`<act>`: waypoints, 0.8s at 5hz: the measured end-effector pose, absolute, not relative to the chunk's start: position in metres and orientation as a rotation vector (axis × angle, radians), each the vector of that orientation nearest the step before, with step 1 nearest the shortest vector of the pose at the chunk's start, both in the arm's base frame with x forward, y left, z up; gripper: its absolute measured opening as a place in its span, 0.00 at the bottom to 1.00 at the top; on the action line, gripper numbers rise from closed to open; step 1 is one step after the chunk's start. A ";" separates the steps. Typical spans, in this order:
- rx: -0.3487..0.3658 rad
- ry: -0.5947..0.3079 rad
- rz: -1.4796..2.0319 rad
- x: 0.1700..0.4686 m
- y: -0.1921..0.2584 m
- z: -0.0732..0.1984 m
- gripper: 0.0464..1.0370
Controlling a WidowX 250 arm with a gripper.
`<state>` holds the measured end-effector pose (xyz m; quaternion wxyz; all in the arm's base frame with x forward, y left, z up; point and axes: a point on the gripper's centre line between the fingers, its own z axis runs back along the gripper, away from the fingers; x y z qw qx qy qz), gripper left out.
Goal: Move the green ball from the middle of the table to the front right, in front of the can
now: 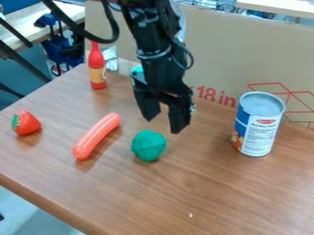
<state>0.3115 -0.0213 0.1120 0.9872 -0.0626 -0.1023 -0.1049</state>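
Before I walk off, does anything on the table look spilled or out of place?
Nothing looks spilled, just a white speck in front of the green ball, perhaps a crumb. The can and bottle stand upright.

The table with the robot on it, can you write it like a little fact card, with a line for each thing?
end effector: open, hanging over the table, holding nothing
nearest thing: green ball, lumpy
long thing: orange-red sausage, lying slantwise
fruit: red strawberry, green leaves, at picture left
can: upright, at picture right
bottle: red, upright, farther back
behind: cardboard with red print
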 end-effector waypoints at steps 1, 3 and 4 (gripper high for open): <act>-0.176 -0.228 -0.164 0.326 -0.023 0.109 0.96; -0.181 -0.215 -0.153 0.343 -0.029 0.102 0.96; -0.128 -0.183 -0.152 0.349 -0.029 0.095 0.96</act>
